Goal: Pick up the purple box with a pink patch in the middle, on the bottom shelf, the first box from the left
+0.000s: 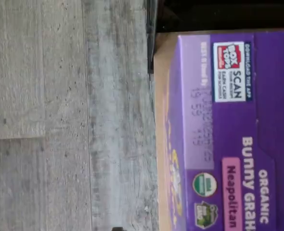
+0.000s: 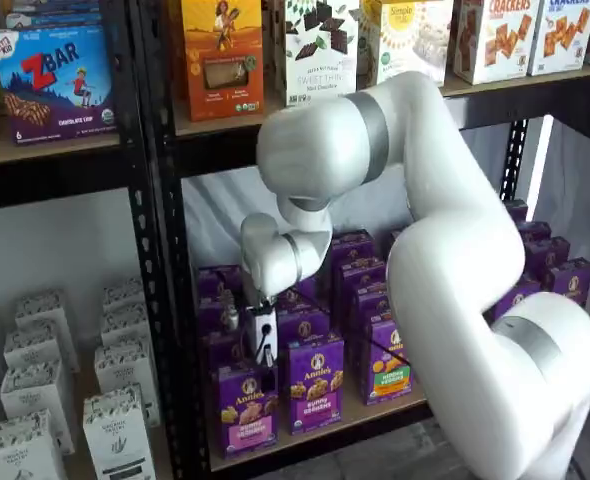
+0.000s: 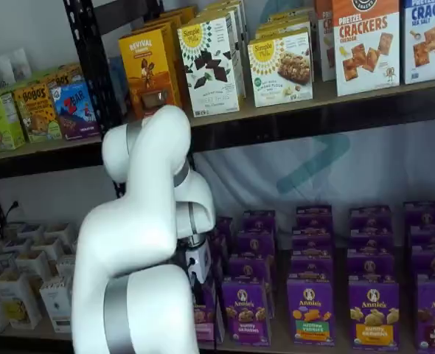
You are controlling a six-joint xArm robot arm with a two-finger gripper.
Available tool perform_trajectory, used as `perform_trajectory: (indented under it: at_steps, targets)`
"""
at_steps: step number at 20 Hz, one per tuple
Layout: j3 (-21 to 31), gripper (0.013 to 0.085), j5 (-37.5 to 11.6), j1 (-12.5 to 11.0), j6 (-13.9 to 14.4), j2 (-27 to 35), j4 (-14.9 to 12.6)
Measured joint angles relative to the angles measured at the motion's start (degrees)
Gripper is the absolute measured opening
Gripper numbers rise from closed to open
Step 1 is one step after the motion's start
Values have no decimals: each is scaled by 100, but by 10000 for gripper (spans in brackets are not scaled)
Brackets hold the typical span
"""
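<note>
The purple box (image 2: pixel 247 408) with the pink band stands upright at the front left of the bottom shelf (image 2: pixel 387 408). In the wrist view its purple top (image 1: pixel 228 134) with a pink "Neapolitan" patch lies close, beside the pale shelf board (image 1: pixel 160 144). My gripper (image 2: pixel 261 360) hangs straight down low at this box, its jaws spread wide, and nothing is lifted. Its fingertips are mostly hidden against the carton. In a shelf view the arm covers most of the box (image 3: pixel 206 317), with the gripper (image 3: pixel 200 271) low at it.
Several more purple Annie's cartons (image 2: pixel 313 382) stand close to the right and behind. A black perforated upright (image 2: pixel 165 300) stands just left of the box. White cartons (image 2: pixel 115 430) fill the neighbouring rack. The upper shelf (image 2: pixel 305 110) carries snack boxes. Grey plank floor (image 1: pixel 60 120) lies below.
</note>
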Motion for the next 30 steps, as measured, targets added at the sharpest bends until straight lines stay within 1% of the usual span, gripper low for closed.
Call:
perform_trajectory:
  at_steps: [11, 12, 13, 14, 15, 17, 18, 20, 30]
  targets:
    - [-72, 850, -68, 41, 49, 144, -10]
    - [-72, 810, -79, 43, 43, 150, 0]
    - [-67, 810, -98, 45, 43, 153, 2]
    - [-50, 770, -136, 46, 51, 153, -6]
    - [-41, 770, -149, 46, 57, 152, -13]
    - [-24, 690, -157, 46, 53, 145, -9]
    - [-18, 690, -162, 47, 44, 143, 1]
    - [-5, 610, -171, 50, 21, 138, 30]
    - [93, 610, -401, 82, 131, 135, -59]
